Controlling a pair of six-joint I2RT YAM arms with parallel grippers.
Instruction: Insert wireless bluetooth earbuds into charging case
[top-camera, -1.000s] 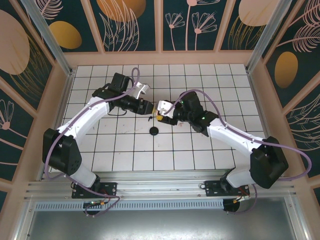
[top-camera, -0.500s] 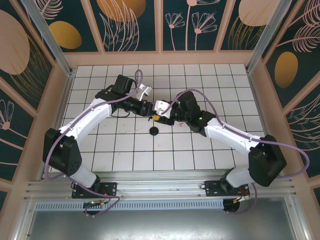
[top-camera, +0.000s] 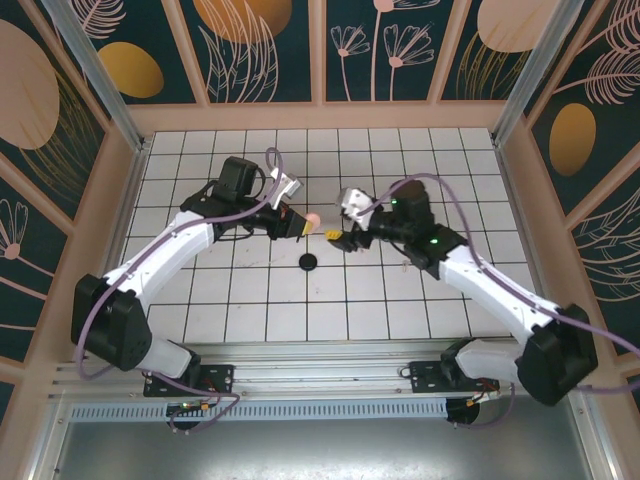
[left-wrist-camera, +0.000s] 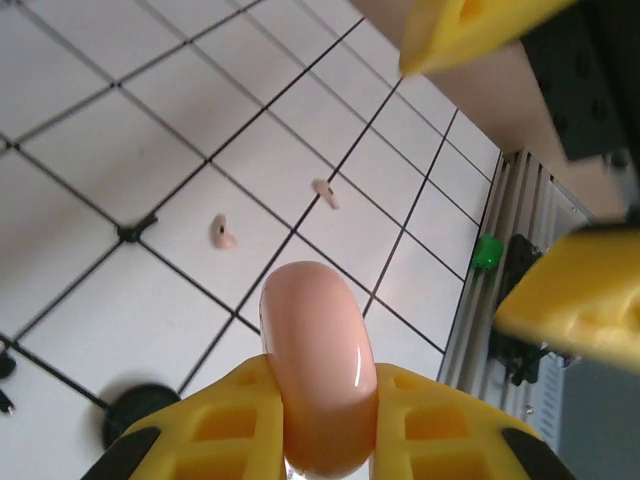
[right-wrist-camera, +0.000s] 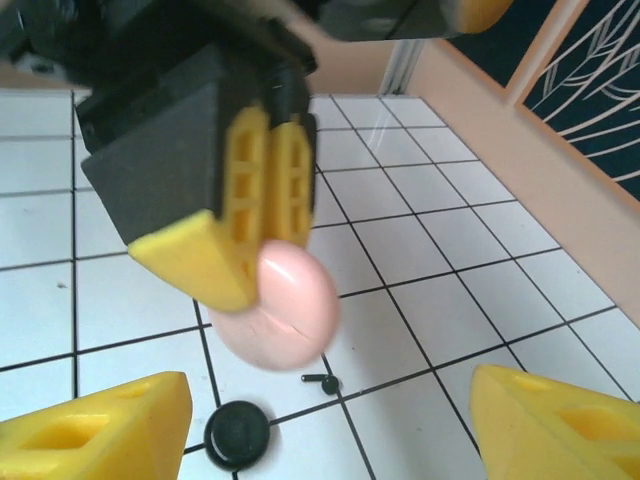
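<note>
Table (top-camera: 400, 300): white grid tiles lay under both my arms.
Left gripper (left-wrist-camera: 325, 400): I pinched the pale pink charging case (left-wrist-camera: 318, 345) between my yellow fingers, off the tiles.
Right gripper (right-wrist-camera: 330, 425): I held it spread wide, facing the case.
Black disc (right-wrist-camera: 236, 435): lay on the tiles.
Pink earbuds: one (left-wrist-camera: 224, 232) and another (left-wrist-camera: 325, 193) lay apart on the tiles, outside the case.
Black earbud (right-wrist-camera: 322, 381): lay near the disc.

Pink case (left-wrist-camera: 320, 370) aloft, earbuds (left-wrist-camera: 224, 232) seemingly flat

charging case (left-wrist-camera: 318, 350): smooth glossy plastic | left gripper (left-wrist-camera: 322, 405): matt plastic | table (left-wrist-camera: 90, 150): smooth, faint sheen
</note>
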